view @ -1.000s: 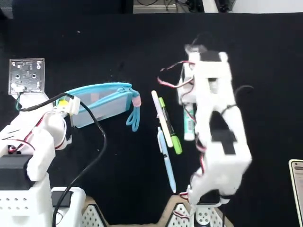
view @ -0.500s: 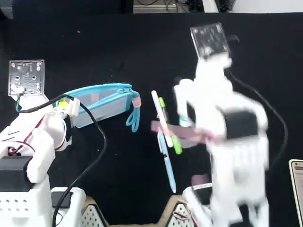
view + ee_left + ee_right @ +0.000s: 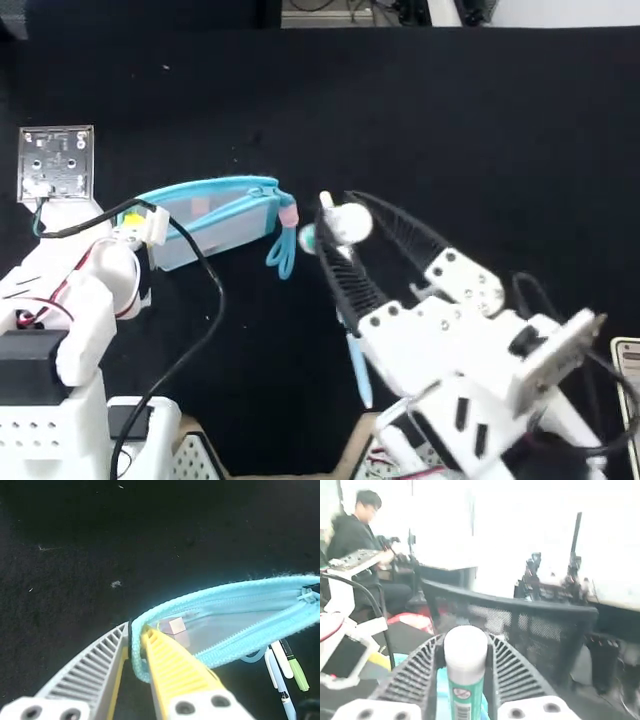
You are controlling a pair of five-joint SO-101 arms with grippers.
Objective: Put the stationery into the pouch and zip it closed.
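While the right hand (image 3: 333, 228) grips a white-capped green glue stick (image 3: 464, 680), it hangs over the pens. Of these, a blue pen (image 3: 358, 372) shows on the black surface (image 3: 500, 120) beside the arm. Farther back and to the left, the left hand (image 3: 136, 641) is clenched on the light blue pouch (image 3: 225, 625), the rim pinched between its jaws. The pouch lies on the surface with its zip undone and a small pale cube (image 3: 176, 625) inside. A white pen (image 3: 281, 659) and a green highlighter (image 3: 297, 674) lie just beside its zip-pull end.
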